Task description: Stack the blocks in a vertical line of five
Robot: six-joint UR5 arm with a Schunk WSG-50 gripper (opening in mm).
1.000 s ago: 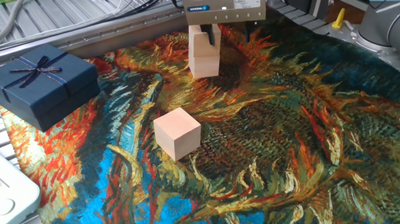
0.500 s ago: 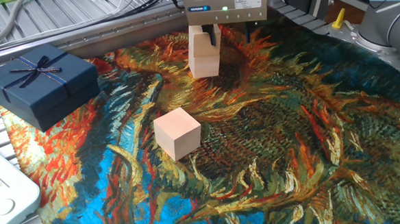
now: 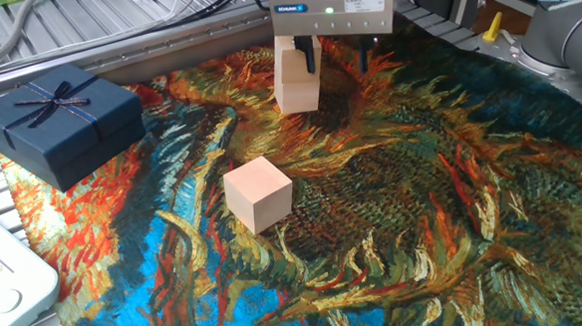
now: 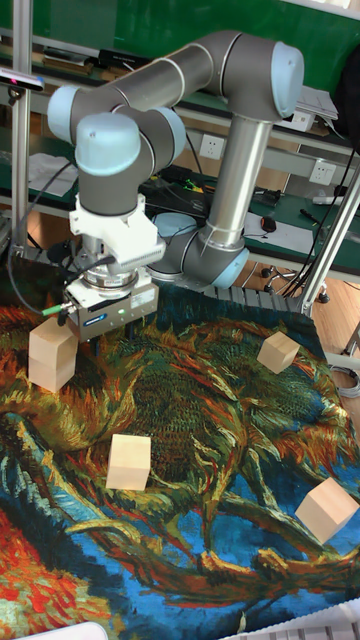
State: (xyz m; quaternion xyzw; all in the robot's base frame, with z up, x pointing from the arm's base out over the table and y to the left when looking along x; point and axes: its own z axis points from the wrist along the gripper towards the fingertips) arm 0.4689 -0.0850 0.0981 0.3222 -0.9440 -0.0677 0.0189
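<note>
**Two blocks stacked, my fingers spread beside them**

The painted cloth (image 3: 403, 207) spreads under everything I work over, all swirls of orange, teal and blue. My arm (image 4: 200, 120) bends down from the back of the table to it. At the cloth's far left edge in the fixed view sits the dark blue gift box (image 3: 57, 117), ribbon on top, well apart from me.

My gripper (image 3: 337, 53) hangs over the back of the cloth, its fingers apart and holding nothing. Just beside it stands the two-block stack (image 3: 296, 75), one pale cube upright on another; one finger (image 3: 311, 54) is close against the stack's upper cube, and I cannot tell whether it touches.

A single block (image 3: 259, 193) rests near the middle of the cloth, nearer the camera than the stack. In the tall fixed view two more lie off to the right: one block (image 4: 278, 351) toward the back, another (image 4: 327, 509) close to the cloth's right edge.
</note>
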